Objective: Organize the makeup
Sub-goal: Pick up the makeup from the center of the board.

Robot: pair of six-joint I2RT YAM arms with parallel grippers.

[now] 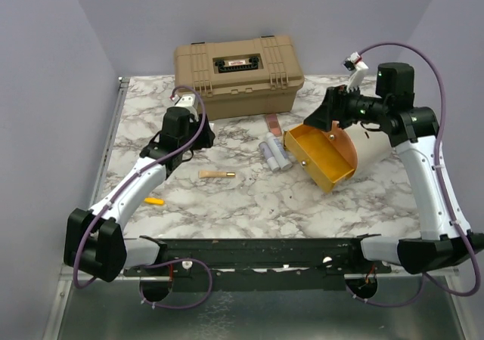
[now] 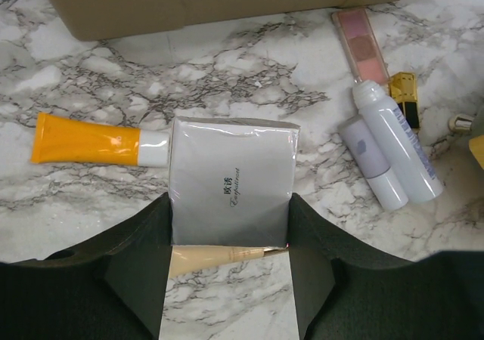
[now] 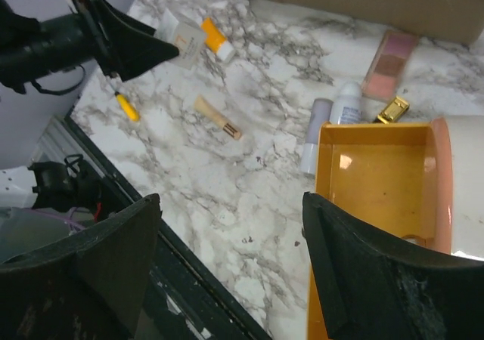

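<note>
My left gripper (image 2: 231, 211) is clamped on a flat pale packet (image 2: 231, 170), one finger on each long side. I judge this keeps its printed face up and stops it twisting on the way across. It is clear of the marble. It is held left of centre above the table (image 1: 249, 204), just in front of the tan hard case (image 1: 238, 68), which stands at the far edge.

The orange tube (image 2: 87, 142) lies just beside the packet, toward the left edge. The pale tubes (image 2: 393, 143), a blush palette (image 2: 359, 45) and a gold lipstick (image 2: 404, 91) lie together near the middle. A tan-handled stick (image 1: 217, 174) lies nearer me, and the yellow pencil (image 1: 154, 201) lies toward the near left corner.

My right gripper (image 3: 231, 198) has its jaws wide apart with only bare marble between them. One finger overlaps the orange wall of the drawer (image 1: 325, 159). It is in the air above, not pressing there, and the drawer is pulled out of its rigid box toward the middle. I take that as leaving it open to receive things. It looks empty, so the sorting is barely begun.
</note>
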